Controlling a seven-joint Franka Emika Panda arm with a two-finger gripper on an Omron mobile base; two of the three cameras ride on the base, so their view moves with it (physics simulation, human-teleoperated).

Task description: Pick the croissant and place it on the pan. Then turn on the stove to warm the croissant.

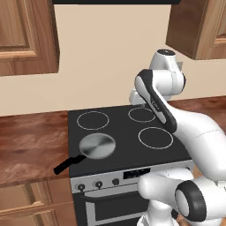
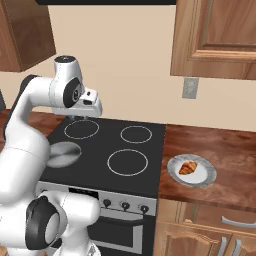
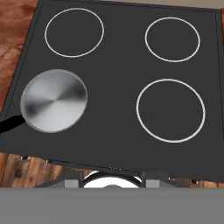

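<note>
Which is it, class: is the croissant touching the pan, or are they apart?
Apart. The right base view shows the croissant lying on a plate on the counter, while the pan sits on the stove with black cooktop between them.

Both base cameras are looking forward and down from behind the arm, sharing the stove (image 1: 128, 137); the hand camera is looking straight down on it from above.

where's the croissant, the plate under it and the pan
croissant (image 2: 188, 168), right base view, middle of the pastry
plate (image 2: 207, 178), right base view, bare rim right of the pastry
pan (image 3: 54, 100), hand view, centre of the metal disc
</note>
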